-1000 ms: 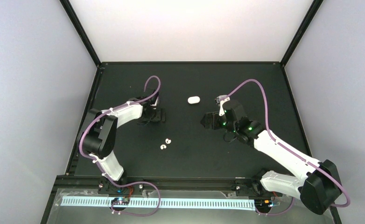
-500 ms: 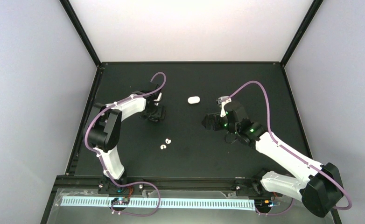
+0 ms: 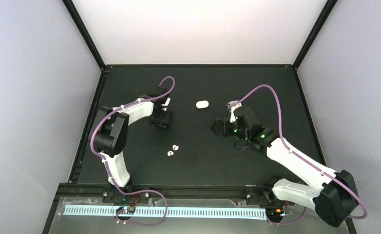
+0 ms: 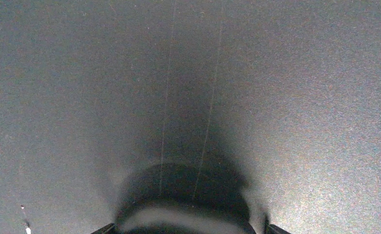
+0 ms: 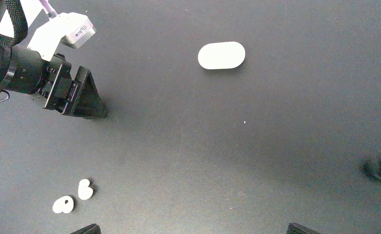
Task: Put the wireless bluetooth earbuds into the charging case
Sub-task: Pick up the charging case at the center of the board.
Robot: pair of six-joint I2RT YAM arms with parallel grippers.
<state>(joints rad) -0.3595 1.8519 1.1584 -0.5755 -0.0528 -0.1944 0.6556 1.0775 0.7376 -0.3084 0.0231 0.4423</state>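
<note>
A matte black table (image 3: 276,87) floors a pale-walled booth, its surface faintly grainy and marked with thin scratches. Toward the near middle lie the two earbuds (image 3: 173,150) — tiny glossy white comma shapes, side by side and almost touching, not yet in the case. The charging case (image 3: 201,104), a smooth white pill several times their bulk, sits well apart from them toward the far side. Its long axis runs roughly left to right, and from above it looks shut. The left gripper (image 3: 161,119) is low over the table, just beyond the buds and slightly to their left, the nearer of the two to them. Its own wrist view shows only slivers of fingertip beside a dark blur, so I cannot tell whether its jaws are free or clamped on anything. The right gripper (image 3: 218,126) hangs with jaws wide apart and empty, nearer the case, which lies beyond it and a little left. Picking a bud looks like the left arm's job — a small, slick, curved target needing a fine pinch.
</note>
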